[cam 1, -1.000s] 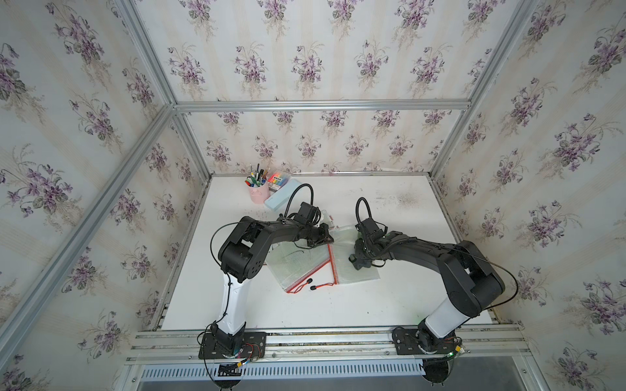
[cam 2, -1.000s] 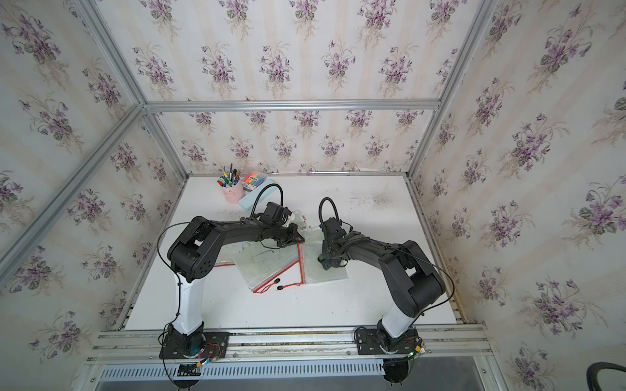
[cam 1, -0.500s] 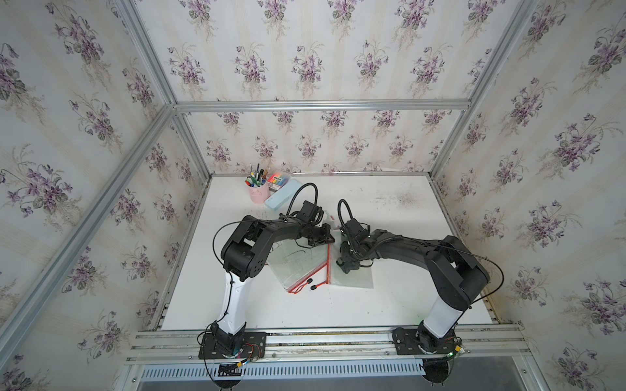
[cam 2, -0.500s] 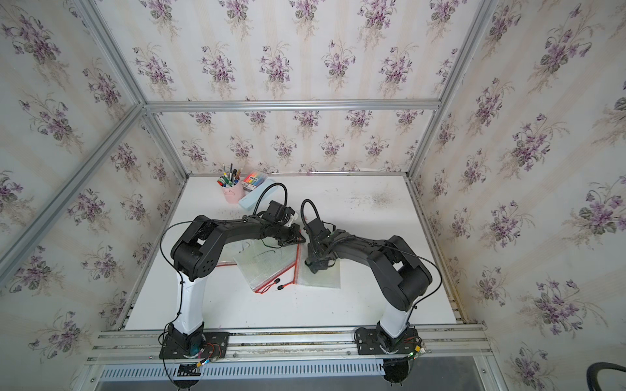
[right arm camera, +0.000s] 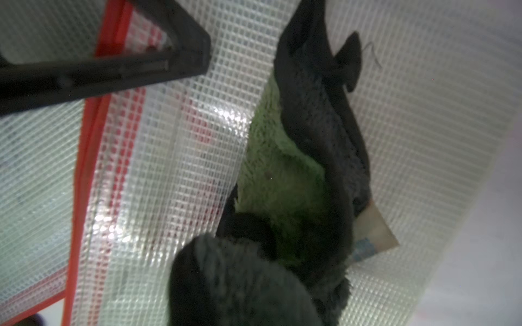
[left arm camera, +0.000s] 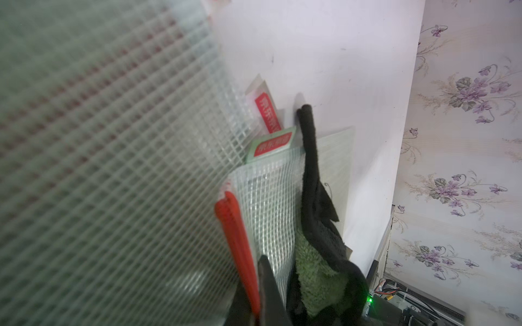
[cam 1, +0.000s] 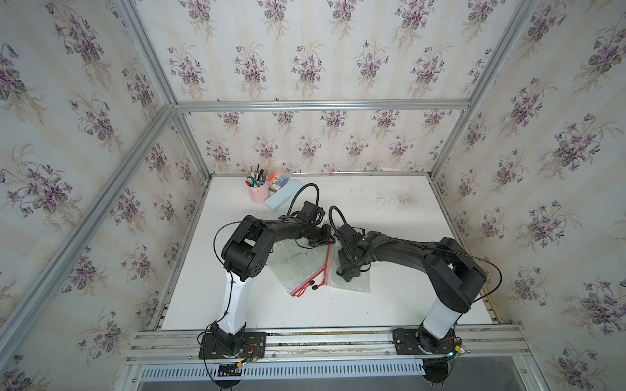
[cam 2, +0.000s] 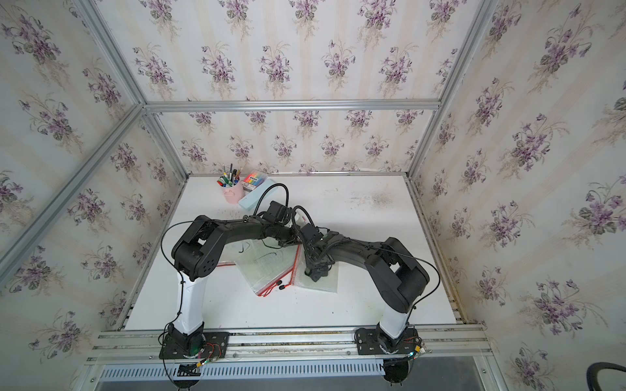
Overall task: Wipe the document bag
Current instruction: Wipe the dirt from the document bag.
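Right gripper (cam 1: pixel 350 268) pressing a dark cloth (right arm camera: pixel 316 135) onto the document bag (cam 1: pixel 356 286).

The mesh bag lies flat on the white table (cam 1: pixel 389 315), directly under my right jaws. They are clamped narrow on the bunched cloth, whose green inner side shows. The cloth touches the bag's clear panel just beside the red zipper (right arm camera: pixel 84 169). My left gripper (cam 1: pixel 326 239), fingers closed together, rests its tip at the zipper's far end.

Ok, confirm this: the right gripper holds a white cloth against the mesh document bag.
Not white: the cloth is black and green, as the right wrist view shows. The right gripper does hold it against the mesh document bag.
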Motion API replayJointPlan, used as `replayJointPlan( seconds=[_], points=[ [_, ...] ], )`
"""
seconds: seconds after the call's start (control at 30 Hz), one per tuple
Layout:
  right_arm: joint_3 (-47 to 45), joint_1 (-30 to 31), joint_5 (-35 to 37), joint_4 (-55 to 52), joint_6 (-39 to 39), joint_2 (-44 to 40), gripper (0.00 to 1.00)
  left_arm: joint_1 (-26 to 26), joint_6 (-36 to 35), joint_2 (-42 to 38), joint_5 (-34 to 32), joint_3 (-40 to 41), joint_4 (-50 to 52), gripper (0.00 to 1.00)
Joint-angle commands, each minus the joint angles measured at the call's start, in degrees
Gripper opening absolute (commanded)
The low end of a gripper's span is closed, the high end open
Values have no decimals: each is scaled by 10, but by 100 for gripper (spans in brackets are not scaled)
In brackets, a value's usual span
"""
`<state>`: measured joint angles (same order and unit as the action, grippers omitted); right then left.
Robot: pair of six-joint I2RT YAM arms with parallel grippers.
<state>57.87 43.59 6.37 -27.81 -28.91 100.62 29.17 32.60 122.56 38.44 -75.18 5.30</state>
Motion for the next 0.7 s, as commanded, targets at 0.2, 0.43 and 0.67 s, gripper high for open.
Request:
replayJointPlan(
  seconds=[0.2,0.43,0.67],
  points=[
    [-84,-108,62,-84,22,-85,9,0,-36,5,-36,-11,56,0],
    [12,13,-32,-34,-16,-26,9,1,-36,7,-34,-6,54,0],
    [-38,12,-74,5,-10,18,9,1,-41,8,-28,-11,56,0]
  ],
)
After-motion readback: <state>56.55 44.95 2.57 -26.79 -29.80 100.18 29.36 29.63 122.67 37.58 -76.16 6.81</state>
